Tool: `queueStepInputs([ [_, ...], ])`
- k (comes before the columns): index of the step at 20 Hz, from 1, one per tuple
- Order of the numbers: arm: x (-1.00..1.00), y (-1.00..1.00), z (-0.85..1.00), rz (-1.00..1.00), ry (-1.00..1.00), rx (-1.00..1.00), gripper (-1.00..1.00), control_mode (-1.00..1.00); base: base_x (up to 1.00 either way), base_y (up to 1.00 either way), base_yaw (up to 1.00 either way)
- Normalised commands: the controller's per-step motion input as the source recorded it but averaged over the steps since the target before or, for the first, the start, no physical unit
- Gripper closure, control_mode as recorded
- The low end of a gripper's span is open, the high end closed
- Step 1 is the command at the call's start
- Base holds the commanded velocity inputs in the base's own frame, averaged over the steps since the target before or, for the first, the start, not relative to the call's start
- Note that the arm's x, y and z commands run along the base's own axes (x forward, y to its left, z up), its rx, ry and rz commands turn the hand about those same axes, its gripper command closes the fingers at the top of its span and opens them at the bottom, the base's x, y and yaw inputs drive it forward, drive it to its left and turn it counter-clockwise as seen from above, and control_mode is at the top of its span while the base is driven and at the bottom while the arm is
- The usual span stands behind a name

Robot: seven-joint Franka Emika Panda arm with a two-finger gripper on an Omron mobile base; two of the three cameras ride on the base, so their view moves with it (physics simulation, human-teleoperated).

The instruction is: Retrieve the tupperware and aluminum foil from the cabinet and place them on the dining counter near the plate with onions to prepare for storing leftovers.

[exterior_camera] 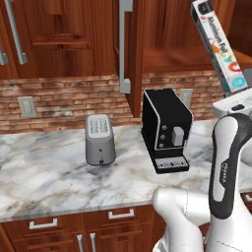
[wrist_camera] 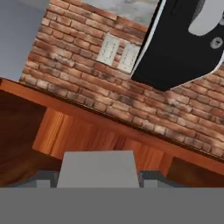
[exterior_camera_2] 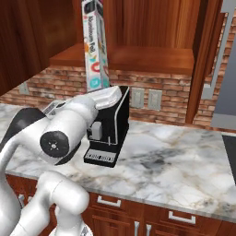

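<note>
My gripper (exterior_camera: pixel 235 92) is shut on the low end of the aluminum foil (exterior_camera: pixel 218 45), a long white carton that stands nearly upright, leaning a little, in front of the open cabinet (exterior_camera: pixel 170 55). From the right base view the aluminum foil (exterior_camera_2: pixel 94 44) rises above the gripper (exterior_camera_2: pixel 99 90) before the cabinet shelf (exterior_camera_2: pixel 143 59). In the hand view the carton's grey end (wrist_camera: pixel 98 169) sits between the fingertips (wrist_camera: pixel 43 177), with the cabinet's underside beyond. The cabinet door (exterior_camera: pixel 133 54) hangs open, its grey bar handle (exterior_camera: pixel 125 44) facing me. The tupperware and the dining counter are out of view.
Below the cabinet, a silver toaster (exterior_camera: pixel 100 139) and a black coffee machine (exterior_camera: pixel 166 129) stand on the marble worktop (exterior_camera: pixel 44 172) against a brick wall with outlets (exterior_camera_2: pixel 146 98). Drawers (exterior_camera: pixel 120 214) run under the worktop. The cabinet's right door (exterior_camera_2: pixel 209 50) stands open.
</note>
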Motion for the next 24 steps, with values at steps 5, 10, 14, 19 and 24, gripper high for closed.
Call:
queueStepInputs([
  [5,-1.00,0.00,-0.21,-0.11,0.37,-0.22,1.00,-1.00,0.00,0.00,0.00],
  [10,-1.00,0.00,0.00,0.00,0.23,-0.13,1.00,-1.00,0.00,0.00,0.00],
  [14,-0.78,0.00,0.06,0.00,0.12,-0.04,1.00,-1.00,0.00,0.00,0.00],
  [19,-0.48,0.00,0.11,0.00,0.11,-0.06,1.00,1.00,-0.40,0.00,0.00],
  [24,0.00,0.00,0.00,0.00,0.00,0.00,1.00,1.00,-1.00,0.00,0.00],
])
